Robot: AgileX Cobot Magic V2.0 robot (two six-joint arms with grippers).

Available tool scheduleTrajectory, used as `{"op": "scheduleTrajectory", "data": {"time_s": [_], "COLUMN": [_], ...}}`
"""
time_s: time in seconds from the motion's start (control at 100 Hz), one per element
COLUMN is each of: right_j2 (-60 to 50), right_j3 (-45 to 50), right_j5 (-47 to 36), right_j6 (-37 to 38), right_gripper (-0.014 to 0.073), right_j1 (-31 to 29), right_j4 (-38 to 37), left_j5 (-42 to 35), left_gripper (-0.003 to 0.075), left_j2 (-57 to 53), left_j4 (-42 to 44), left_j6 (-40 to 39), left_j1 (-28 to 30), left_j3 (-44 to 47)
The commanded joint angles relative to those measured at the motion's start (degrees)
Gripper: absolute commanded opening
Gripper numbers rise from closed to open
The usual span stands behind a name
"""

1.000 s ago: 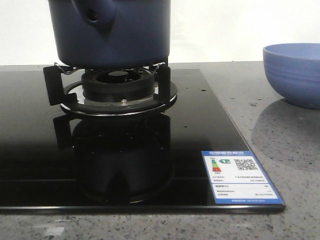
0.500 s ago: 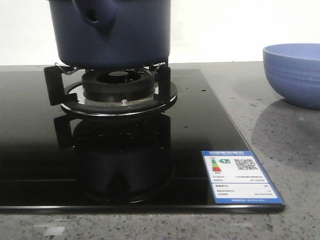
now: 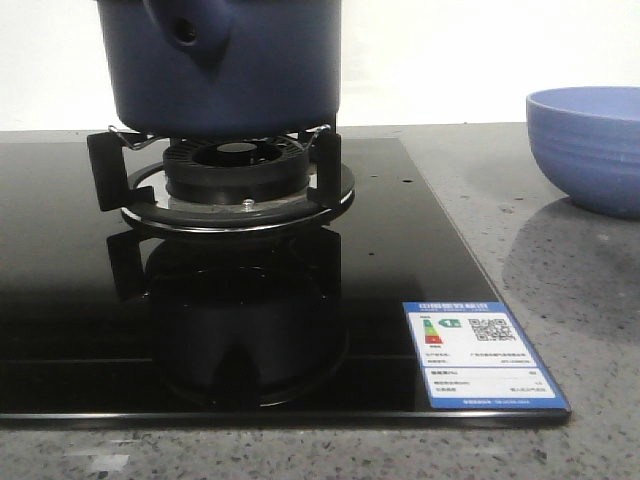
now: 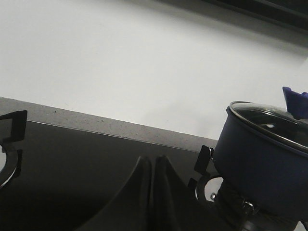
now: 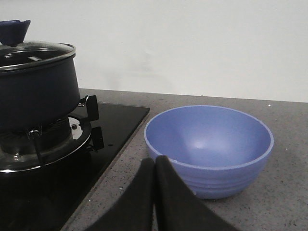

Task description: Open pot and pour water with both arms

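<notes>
The dark navy pot (image 3: 225, 65) stands on the burner grate (image 3: 235, 175) of the black glass hob, its hollow handle socket (image 3: 186, 30) facing me. A glass lid (image 4: 267, 122) with a blue knob (image 4: 296, 101) covers the pot (image 4: 260, 163); the right wrist view shows the same lid (image 5: 33, 52) on the pot (image 5: 36, 91). My left gripper (image 4: 153, 161) is shut with nothing in it, over the hob to the pot's left. Over the counter in front of the light-blue bowl (image 5: 209, 144), my right gripper (image 5: 155, 162) is shut and holds nothing. Neither gripper appears in the front view.
The light-blue ribbed bowl (image 3: 590, 145) stands on the speckled grey counter (image 3: 560, 270) to the right of the hob. An energy label sticker (image 3: 480, 352) sits on the hob's front right corner. A second burner grate (image 4: 9, 139) lies at the left. A white wall runs behind.
</notes>
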Motion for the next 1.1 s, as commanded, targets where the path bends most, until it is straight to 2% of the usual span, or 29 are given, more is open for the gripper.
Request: {"op": "scheduleTrajectory", "data": {"time_s": [0.0, 0.42, 0.49, 0.59, 0.66, 0.8, 0.89, 0.98, 1.09], "right_j2": [0.4, 0.4, 0.4, 0.4, 0.4, 0.4, 0.4, 0.4, 0.4], "right_j3": [-1.4, -1.4, -1.4, -1.4, -1.4, -1.4, -1.4, -1.4, -1.4], "right_j5": [-2.1, -2.0, -2.0, -2.0, -2.0, -2.0, -2.0, -2.0, -2.0], "right_j6": [-0.8, -0.8, -0.8, -0.8, -0.8, -0.8, -0.8, -0.8, -0.8], "right_gripper": [-0.0042, -0.0042, -0.0042, -0.0042, -0.0042, -0.0042, -0.0042, -0.0042, -0.0042], "right_j1": [-0.1, -0.1, -0.1, -0.1, -0.1, -0.1, -0.1, -0.1, -0.1], "right_j4": [2.2, 2.2, 2.2, 2.2, 2.2, 2.2, 2.2, 2.2, 2.2], "left_j5": [-3.2, -3.5, -3.3, -5.8, -8.1, -6.4, -2.2, 4.5, 7.2], "left_gripper": [-0.002, -0.002, -0.002, -0.002, -0.002, -0.002, -0.002, -0.002, -0.002], "left_j2": [0.3, 0.3, 0.3, -1.3, -3.8, -11.2, -15.2, -17.3, -18.6], "left_j4": [-0.2, -0.2, 4.8, 20.4, 26.3, 31.4, 35.2, 35.2, 35.2], "left_j6": [-0.2, -0.2, -1.5, -12.1, -18.1, -22.3, -26.6, -26.6, -26.4], "left_j1": [0.2, 0.2, 0.2, 1.3, 2.9, 7.4, 10.6, 12.5, 13.2], "left_j3": [-1.5, -0.8, 0.1, 3.0, 6.1, 12.1, 14.1, 13.9, 14.0]}}
